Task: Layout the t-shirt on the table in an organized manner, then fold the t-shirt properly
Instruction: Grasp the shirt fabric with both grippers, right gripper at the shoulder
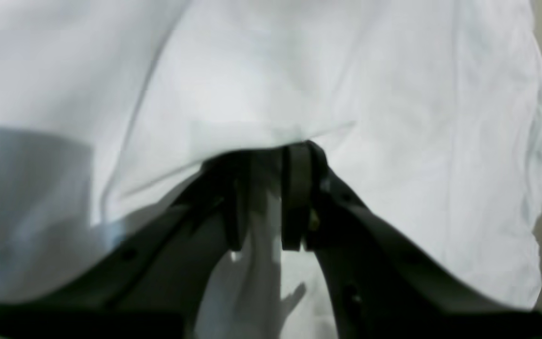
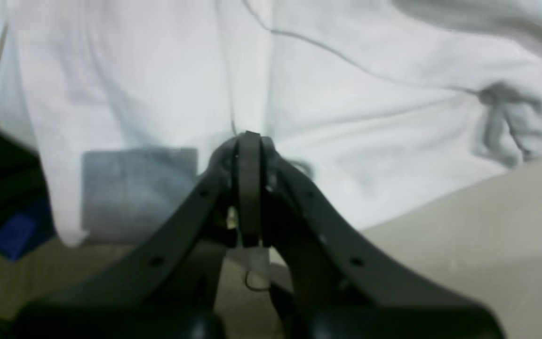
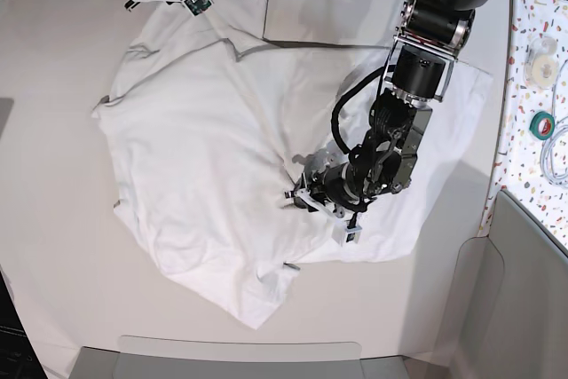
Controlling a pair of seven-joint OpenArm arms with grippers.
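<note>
With the left gripper (image 1: 264, 197) pinching a fold of the t-shirt (image 3: 204, 148) and the right gripper (image 2: 250, 188) pressed together on its hem, draw both toward opposite clock points, three and nine, keeping cloth low over the table (image 3: 53, 68).

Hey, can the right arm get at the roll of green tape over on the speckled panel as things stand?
Probably not. The right gripper is shut on the wrinkled white cotton t-shirt at the opposite side of the off-white table. The green tape roll lies beyond the left arm, which stands between them.
</note>
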